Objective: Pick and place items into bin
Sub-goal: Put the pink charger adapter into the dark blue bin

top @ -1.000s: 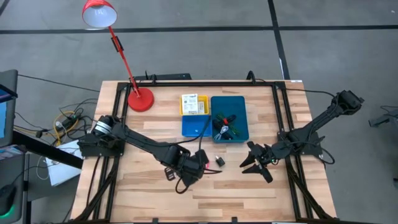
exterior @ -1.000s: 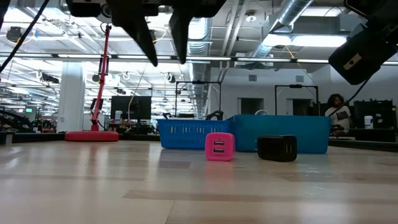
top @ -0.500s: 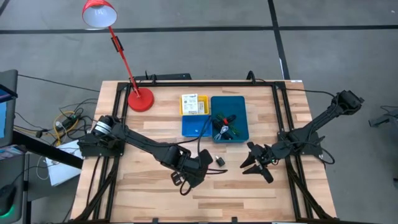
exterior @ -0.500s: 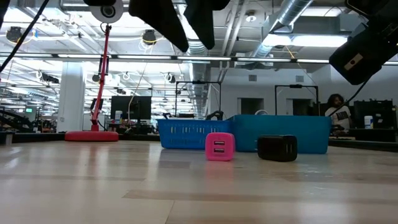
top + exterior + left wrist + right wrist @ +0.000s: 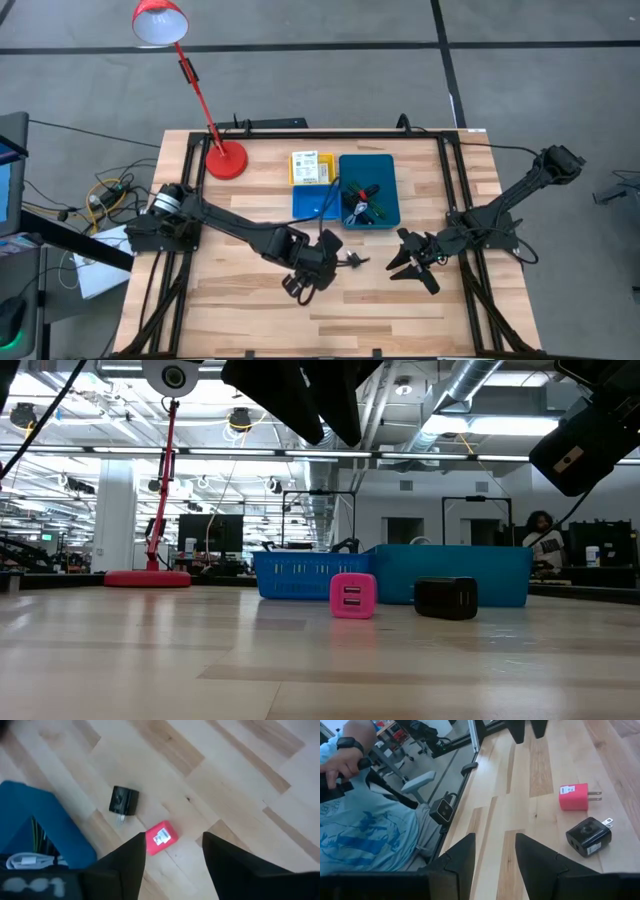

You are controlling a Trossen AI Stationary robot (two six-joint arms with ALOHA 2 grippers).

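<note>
The red desk lamp (image 5: 205,110) stands at the counter's (image 5: 250,310) far left corner. The left gripper (image 5: 335,262), fingers part open, hangs above the pink piece (image 5: 160,837), hiding it from overhead; in the low view its fingers are cut off at the top. The pink plug block sits just left of a black adapter (image 5: 446,598), both on the counter just in front of the bin (image 5: 392,190). The right gripper (image 5: 405,262) waits open, right of them.

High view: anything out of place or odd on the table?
Nothing damaged or spilled. Two items lie outside the bin: a pink plug and a black plug on the bare wood in front of it, apart from each other. The left hand hangs open above them; the right hand waits open beside them.
</note>
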